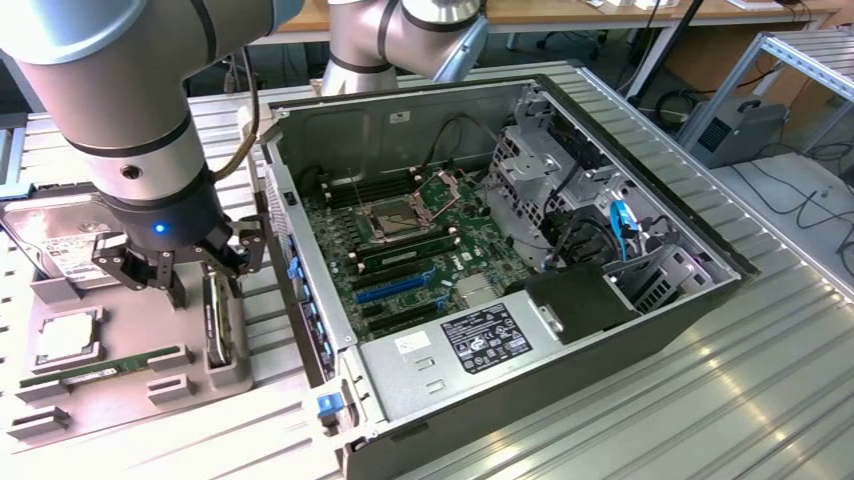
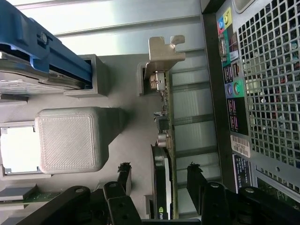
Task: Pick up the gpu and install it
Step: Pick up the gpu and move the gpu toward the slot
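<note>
While the gpu [image 2: 165, 136] stands edge-up in the gray tray [image 2: 124, 84], pincer [image 2: 159, 171] hangs released astride it w/o contact.

We are in a robotics lab or workshop: we see an industrial arm [image 1: 120, 130] over a ribbed metal bench [image 1: 747, 400], an opened computer tower [image 1: 534, 400], a grey parts fixture [image 1: 134, 400], aluminium framing [image 1: 801, 50], and cables [image 1: 814, 200] trailing across the floor.
</note>
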Robot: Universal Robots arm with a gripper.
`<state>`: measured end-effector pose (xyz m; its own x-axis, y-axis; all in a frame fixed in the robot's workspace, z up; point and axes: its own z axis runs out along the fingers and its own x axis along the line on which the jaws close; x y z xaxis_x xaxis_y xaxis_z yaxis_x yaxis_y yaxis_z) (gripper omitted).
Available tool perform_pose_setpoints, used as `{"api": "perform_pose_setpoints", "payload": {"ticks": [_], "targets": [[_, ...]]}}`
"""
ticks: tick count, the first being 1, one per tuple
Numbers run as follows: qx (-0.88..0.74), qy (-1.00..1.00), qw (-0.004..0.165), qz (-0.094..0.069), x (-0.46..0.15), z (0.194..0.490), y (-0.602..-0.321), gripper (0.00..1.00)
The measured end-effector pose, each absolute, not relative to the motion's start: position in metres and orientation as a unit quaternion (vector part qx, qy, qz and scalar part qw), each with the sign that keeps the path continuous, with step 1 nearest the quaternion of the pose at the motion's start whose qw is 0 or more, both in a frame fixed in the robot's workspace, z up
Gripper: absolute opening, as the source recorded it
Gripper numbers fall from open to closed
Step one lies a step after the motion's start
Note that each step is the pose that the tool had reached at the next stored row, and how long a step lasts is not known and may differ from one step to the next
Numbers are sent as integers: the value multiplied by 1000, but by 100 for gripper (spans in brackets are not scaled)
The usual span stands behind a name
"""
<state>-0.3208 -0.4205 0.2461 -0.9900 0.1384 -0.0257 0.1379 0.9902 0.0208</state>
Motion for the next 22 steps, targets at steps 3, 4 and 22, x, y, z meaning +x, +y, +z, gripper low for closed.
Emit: {"api": "perform_pose_setpoints", "payload": {"ticks": [3,4,22], "targets": [[69,997,14,10,-321,245,-420,60],[69,997,14,9,-321,244,-420,60],[69,998,14,8,-321,241,-410,28]]}}
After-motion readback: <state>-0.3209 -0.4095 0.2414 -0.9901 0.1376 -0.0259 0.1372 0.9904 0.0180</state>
